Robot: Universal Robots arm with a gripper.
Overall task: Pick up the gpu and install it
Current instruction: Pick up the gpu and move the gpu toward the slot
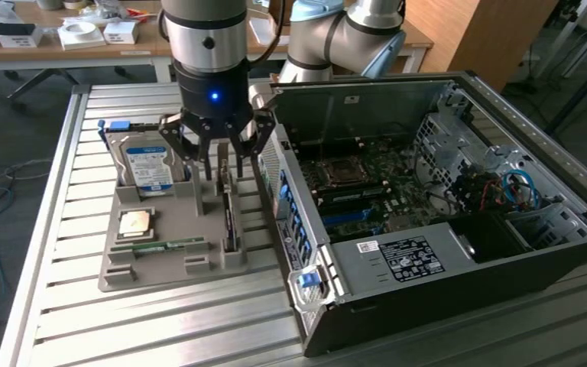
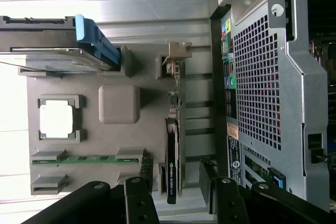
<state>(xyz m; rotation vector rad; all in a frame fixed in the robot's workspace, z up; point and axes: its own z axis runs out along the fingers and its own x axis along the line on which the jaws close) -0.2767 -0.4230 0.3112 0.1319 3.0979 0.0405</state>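
The gpu (image 1: 228,215) is a thin dark card standing on edge in a slot of the grey holder tray (image 1: 161,271), close beside the open computer case (image 1: 426,199). My gripper (image 1: 219,162) hangs directly over the card's far end, open, with nothing held. In the wrist view the gpu (image 2: 172,150) appears edge-on, and the two black fingers (image 2: 140,198) stand either side of its near end without touching it, the gripper (image 2: 178,195) straddling the card.
The tray (image 2: 119,129) also carries a silver blue-labelled hard drive (image 1: 147,164) upright, a square processor chip (image 1: 135,223) and a green memory stick (image 1: 161,246). The case's rear panel (image 2: 262,77) stands right beside the card. A cluttered desk (image 1: 79,34) lies behind the slatted metal table (image 1: 171,329).
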